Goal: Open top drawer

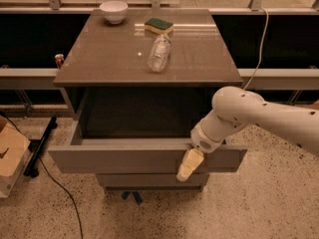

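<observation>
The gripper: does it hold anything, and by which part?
Cannot be told: the gripper lies over the front of the top drawer, right of centre.

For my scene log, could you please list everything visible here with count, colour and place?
top drawer: one, grey-brown, pulled out of the cabinet.
lower drawer front: one, grey-brown, beneath it.
cabinet top: one, brown.
bowl: one, white, top's back left.
sponge: one, green on yellow, back centre.
bottle: one, clear, lying mid-top.
cardboard box: one, tan, floor at left.
cable: one, black, floor at left.
arm: one, white, reaching from the right.
gripper: one, pale tan, at the top drawer's front right.
</observation>
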Controlling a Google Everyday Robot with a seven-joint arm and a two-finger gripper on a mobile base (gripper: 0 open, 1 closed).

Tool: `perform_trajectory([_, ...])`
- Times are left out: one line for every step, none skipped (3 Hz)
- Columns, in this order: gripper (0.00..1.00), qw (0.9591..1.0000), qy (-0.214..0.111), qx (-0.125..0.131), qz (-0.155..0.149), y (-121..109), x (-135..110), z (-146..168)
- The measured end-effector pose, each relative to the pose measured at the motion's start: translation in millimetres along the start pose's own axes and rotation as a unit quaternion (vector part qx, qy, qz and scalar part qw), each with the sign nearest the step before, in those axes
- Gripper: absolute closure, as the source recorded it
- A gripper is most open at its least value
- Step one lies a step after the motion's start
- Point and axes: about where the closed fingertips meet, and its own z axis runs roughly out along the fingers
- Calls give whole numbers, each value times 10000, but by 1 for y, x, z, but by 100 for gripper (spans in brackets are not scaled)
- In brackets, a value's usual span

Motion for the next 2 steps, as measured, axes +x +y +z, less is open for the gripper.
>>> perform_trajectory([0, 10000, 0, 0, 0, 0, 0, 0])
perform_trajectory([0, 10000, 0, 0, 0, 0, 0, 0])
